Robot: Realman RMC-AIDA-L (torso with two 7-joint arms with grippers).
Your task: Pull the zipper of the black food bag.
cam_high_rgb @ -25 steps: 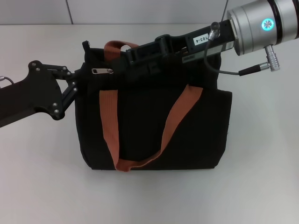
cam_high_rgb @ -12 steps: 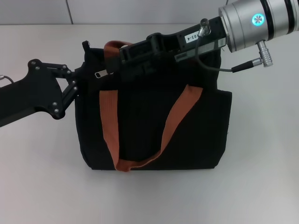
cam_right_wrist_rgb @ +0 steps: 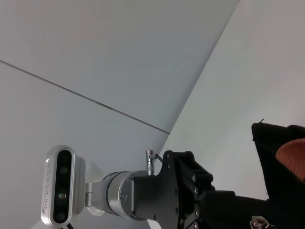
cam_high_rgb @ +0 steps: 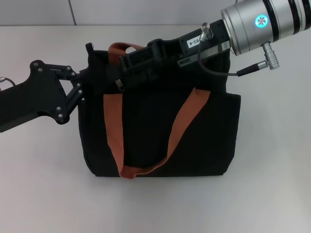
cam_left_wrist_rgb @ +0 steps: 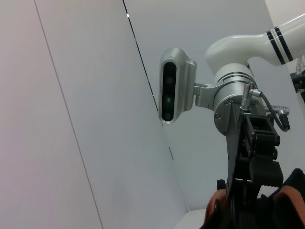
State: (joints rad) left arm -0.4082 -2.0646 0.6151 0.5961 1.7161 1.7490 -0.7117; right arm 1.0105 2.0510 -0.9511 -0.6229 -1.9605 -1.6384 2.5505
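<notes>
The black food bag lies on the white table with two orange-brown strap handles across it. My right gripper reaches in from the upper right to the bag's upper edge, open over the small silver zipper, which stands tilted at its tip. At the bag's upper left corner, my left gripper comes in from the left and is shut on the fabric there. In the right wrist view the zipper shows beside the bag's corner. The left wrist view looks at the right gripper's body above an orange strap.
The white table surrounds the bag, bare to the front and on both sides. A grey wall rises behind the table. The right arm's silver wrist and its cable hang over the bag's upper right.
The right gripper has slid left along the bag's upper edge and stayed open over the zipper. The tab, earlier lying flat, is now tilted down and slightly further right. The left arm stayed put.
</notes>
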